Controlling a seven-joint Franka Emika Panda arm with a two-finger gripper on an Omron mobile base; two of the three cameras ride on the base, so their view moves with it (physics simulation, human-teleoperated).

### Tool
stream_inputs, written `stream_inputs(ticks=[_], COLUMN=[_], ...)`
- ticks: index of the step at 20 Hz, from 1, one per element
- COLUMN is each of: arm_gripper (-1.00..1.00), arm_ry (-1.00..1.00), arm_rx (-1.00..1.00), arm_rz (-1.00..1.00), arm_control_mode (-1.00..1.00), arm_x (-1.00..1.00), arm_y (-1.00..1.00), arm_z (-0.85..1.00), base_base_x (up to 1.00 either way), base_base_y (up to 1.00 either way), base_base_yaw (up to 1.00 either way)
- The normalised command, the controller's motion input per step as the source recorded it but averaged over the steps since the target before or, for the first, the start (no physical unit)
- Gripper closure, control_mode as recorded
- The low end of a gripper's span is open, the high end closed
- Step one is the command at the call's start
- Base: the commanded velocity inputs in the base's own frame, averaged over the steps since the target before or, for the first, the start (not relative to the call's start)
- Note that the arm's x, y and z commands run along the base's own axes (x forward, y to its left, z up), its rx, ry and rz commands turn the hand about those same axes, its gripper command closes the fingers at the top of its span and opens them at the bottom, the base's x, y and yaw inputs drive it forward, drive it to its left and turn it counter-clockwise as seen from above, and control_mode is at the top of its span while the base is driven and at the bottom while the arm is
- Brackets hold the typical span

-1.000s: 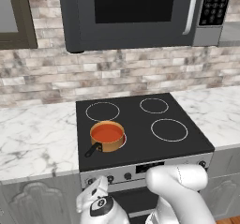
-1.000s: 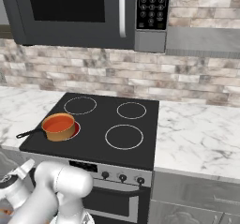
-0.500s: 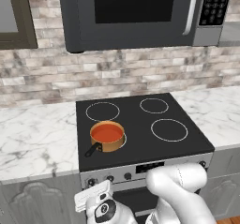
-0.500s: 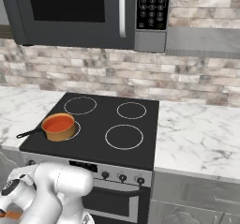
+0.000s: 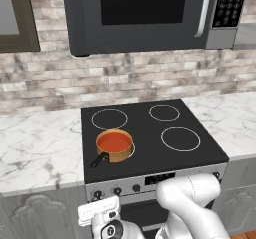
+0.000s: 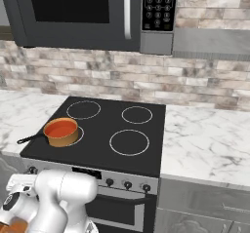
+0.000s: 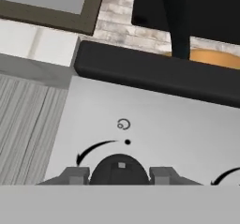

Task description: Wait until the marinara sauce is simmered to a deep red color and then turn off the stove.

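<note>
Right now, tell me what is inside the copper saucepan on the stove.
The saucepan holds the marinara sauce, a flat orange-red disc nearly up to the rim. The pan's bottom and anything under the surface are covered by the sauce.

Dark microwave [image 5: 145, 13] above; brick backsplash [image 5: 125, 80]; marble counter [image 5: 37, 150] both sides.

The arm's wrist and hand [image 5: 107, 223] have sunk lower in front of the stove's silver panel [image 5: 150, 180] over the last 1 s, now near the bottom edge of both base views, level with the knobs [image 5: 117, 190].
</note>
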Motion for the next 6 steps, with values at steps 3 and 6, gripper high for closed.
stream_inputs(ticks=[3, 6], arm_gripper=[1.00, 1.00], arm_ry=[-0.22, -0.22], arm_rx=[0.29, 0.30], arm_rz=[-0.12, -0.14], arm_control_mode=[-1.00, -1.00], arm_x=[0.00, 0.00], arm_y=[-0.11, -0.12], arm_z=[-0.28, -0.30], base_base_x=[0.00, 0.00], base_base_y=[0.00, 0.00], base_base_yaw=[0.00, 0.00])
